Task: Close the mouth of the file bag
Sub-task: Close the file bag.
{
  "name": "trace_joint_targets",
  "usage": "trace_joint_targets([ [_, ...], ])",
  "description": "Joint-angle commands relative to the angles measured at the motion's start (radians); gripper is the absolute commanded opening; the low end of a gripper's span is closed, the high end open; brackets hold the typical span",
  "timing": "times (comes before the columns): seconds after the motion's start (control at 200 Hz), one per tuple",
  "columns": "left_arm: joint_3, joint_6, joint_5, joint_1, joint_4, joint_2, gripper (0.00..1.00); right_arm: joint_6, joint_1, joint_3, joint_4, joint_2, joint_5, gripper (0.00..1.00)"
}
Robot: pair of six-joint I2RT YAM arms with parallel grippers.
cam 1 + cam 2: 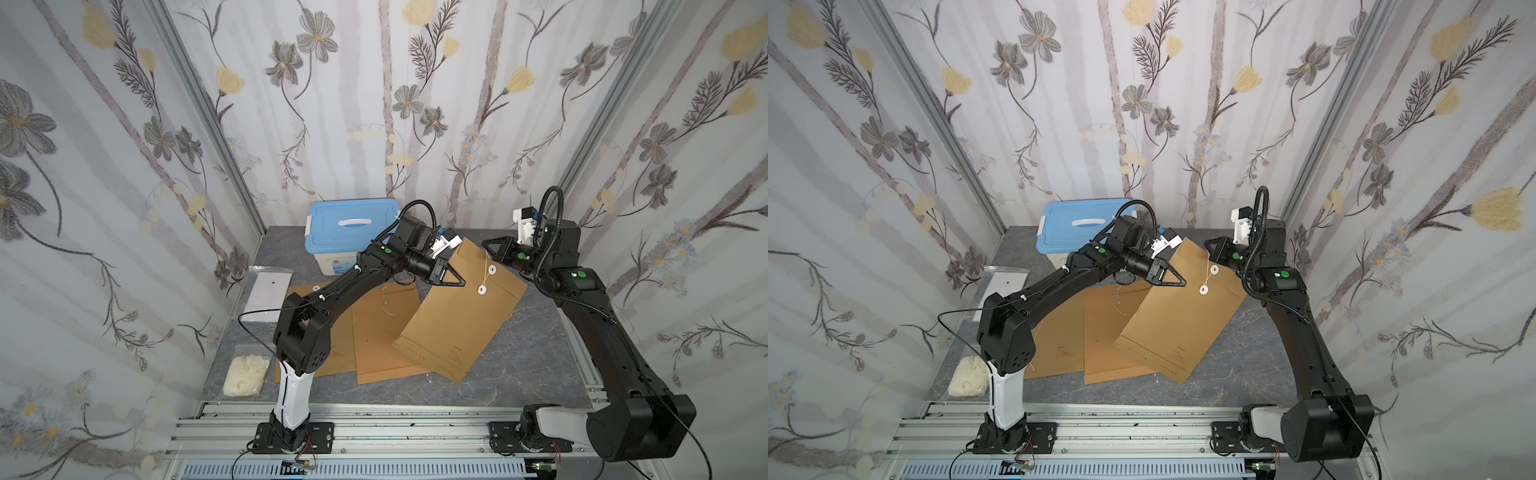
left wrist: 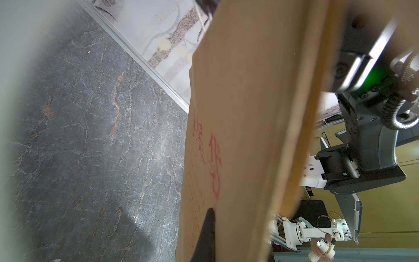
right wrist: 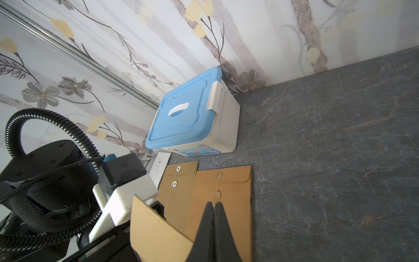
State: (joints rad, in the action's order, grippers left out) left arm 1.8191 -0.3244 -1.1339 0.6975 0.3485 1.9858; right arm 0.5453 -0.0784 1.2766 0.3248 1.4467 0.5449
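A: Two grips noted: left gripper [image 1: 453,277] pinching file bag [image 1: 457,324] edge, tilted up off table [image 1: 540,374]; right gripper [image 1: 487,246] nipping string [image 1: 486,266].
B: Probably best: wind taut round lower button [image 1: 482,289], holding bag steady.

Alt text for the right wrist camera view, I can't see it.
The shut right gripper points toward two brown file bags flat on a grey marble table, beside a third, raised file bag. A blue-lidded storage box stands by the wall.

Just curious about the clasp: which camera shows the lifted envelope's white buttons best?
A top view: both white buttons face it. The left wrist view shows only the envelope's printed side; the right wrist, only a corner.
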Motion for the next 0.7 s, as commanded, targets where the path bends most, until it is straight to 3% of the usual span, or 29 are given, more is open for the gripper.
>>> trace_joint_targets([
  [0.0, -0.006, -0.031, -0.005, 0.001, -0.066, 0.005, 0.00, 0.017, -0.027, 0.008, -0.069, 0.015, -0.017, 0.00],
  [0.335, -0.017, -0.076, 0.035, 0.001, -0.103, 0.003, 0.00, 0.041, -0.120, 0.005, -0.119, 0.056, -0.040, 0.00],
  [0.694, -0.084, -0.252, 0.100, -0.014, -0.317, -0.004, 0.00, 0.060, -0.162, -0.033, -0.146, 0.049, -0.046, 0.00],
])
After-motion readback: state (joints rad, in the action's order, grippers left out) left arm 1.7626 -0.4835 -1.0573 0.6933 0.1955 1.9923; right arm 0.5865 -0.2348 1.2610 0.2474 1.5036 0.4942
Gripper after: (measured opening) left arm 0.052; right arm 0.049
